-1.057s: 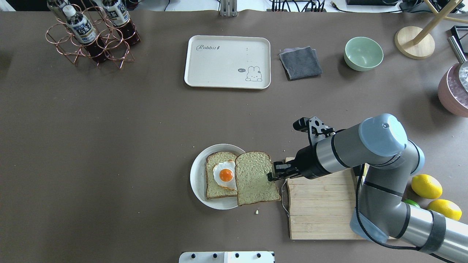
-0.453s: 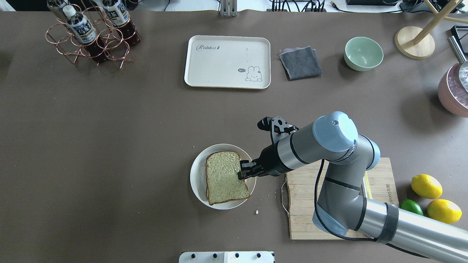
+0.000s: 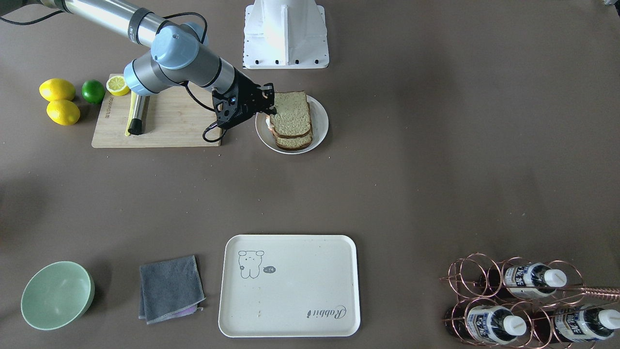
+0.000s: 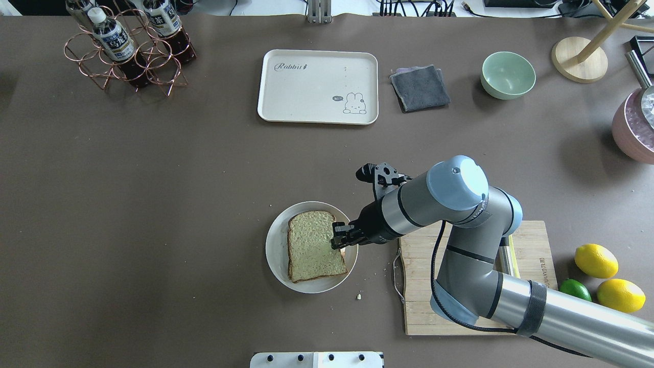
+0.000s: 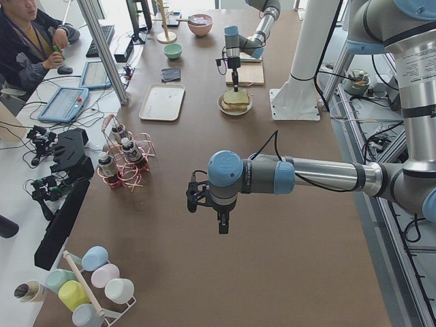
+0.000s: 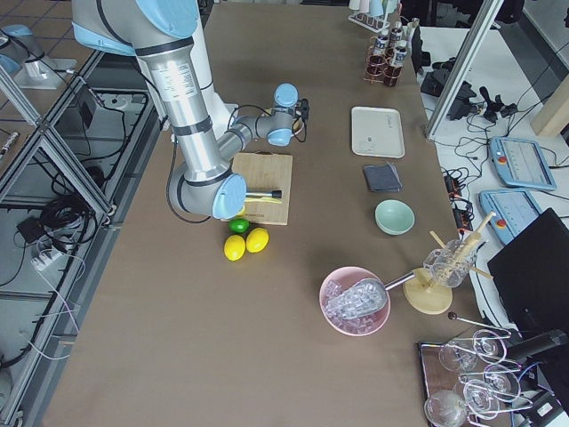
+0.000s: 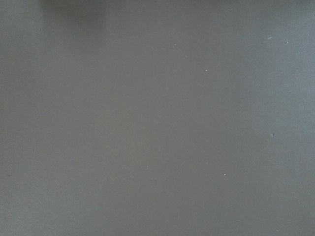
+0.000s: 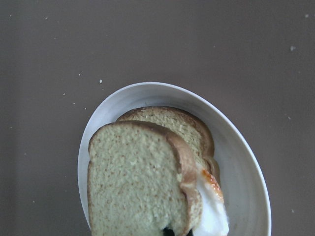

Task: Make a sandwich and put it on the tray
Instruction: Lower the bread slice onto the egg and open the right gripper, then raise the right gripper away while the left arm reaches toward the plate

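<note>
The near left arm reaches across the brown table (image 5: 286, 272), its left gripper (image 5: 223, 229) pointing down above bare tabletop. Far down the table, the right gripper (image 5: 236, 86) angles down at the sandwich (image 5: 236, 100) on its white plate (image 5: 224, 108), just in front of a wooden cutting board (image 5: 249, 73). The tray (image 5: 162, 102) lies near the plate, with a grey cloth (image 5: 171, 73) and green bowl (image 5: 173, 50) beyond. A copper bottle rack (image 5: 121, 159) stands at the table's edge, and an operator (image 5: 24, 37) sits at a desk.

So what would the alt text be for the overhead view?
A grey robot arm's black pincer grips the edge of a brown-crusted bread sandwich on a round white plate. A cream rectangular tray lies farther across the brown table.
</note>
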